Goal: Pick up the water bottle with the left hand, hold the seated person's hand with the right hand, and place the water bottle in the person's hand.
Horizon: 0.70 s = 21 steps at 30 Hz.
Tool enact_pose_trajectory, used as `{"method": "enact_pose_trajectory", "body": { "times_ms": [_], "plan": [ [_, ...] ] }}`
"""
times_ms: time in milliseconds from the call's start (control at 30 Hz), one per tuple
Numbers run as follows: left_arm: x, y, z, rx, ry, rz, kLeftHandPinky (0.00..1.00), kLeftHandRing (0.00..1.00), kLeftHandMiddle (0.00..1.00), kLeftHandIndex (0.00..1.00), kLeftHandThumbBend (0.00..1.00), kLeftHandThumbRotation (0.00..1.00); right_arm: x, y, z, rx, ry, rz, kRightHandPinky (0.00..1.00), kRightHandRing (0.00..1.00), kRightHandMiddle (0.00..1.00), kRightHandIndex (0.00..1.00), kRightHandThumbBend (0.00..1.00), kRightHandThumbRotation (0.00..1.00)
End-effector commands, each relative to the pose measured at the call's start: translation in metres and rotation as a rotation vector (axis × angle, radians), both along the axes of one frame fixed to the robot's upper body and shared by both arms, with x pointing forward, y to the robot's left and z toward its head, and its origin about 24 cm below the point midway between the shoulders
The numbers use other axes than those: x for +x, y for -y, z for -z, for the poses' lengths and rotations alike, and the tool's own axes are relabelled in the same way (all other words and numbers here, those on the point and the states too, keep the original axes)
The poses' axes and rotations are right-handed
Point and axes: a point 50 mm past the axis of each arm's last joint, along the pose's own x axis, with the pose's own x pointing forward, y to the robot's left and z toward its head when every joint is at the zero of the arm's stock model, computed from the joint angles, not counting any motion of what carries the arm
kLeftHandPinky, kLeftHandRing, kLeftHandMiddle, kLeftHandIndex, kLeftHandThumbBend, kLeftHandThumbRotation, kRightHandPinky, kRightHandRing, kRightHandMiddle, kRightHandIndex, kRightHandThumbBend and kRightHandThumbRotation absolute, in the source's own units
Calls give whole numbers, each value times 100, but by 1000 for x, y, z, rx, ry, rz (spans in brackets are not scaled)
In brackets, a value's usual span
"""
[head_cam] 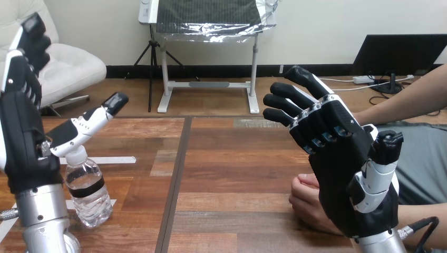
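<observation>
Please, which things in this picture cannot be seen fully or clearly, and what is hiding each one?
- Head view: the person's hand is mostly hidden behind the right hand; whether the two touch cannot be told.
- Head view: the water bottle has its cap partly covered by the left hand's thumb; contact at the cap is unclear.
- Head view: the left hand is partly cut off by the left edge.

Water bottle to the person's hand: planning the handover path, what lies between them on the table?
In the head view, only bare table, crossed by its dark seam, lies between the water bottle and the person's hand.
</observation>
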Motion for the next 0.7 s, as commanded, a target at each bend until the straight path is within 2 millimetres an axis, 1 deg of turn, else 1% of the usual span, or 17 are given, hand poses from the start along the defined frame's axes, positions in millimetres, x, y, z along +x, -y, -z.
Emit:
{"method": "enact_pose_trajectory", "body": {
  "times_ms": [0,300,567,667],
  "plan": [
    [13,-1,-8,26,8,6,87,88,88,86,100,10,5,0,-12,12,63,-2,79,81,82,86,74,100],
    [18,0,4,24,-57,-10,92,91,90,89,98,12,5,1,-12,8,64,-5,79,81,82,86,74,100],
    [24,-1,14,24,-137,-29,95,94,92,90,96,12,5,1,-11,11,63,-3,79,81,82,85,74,100],
    [25,-1,18,29,-157,-35,97,95,92,90,95,11,5,1,-11,12,60,-5,79,81,82,85,73,100]
  ]
}}
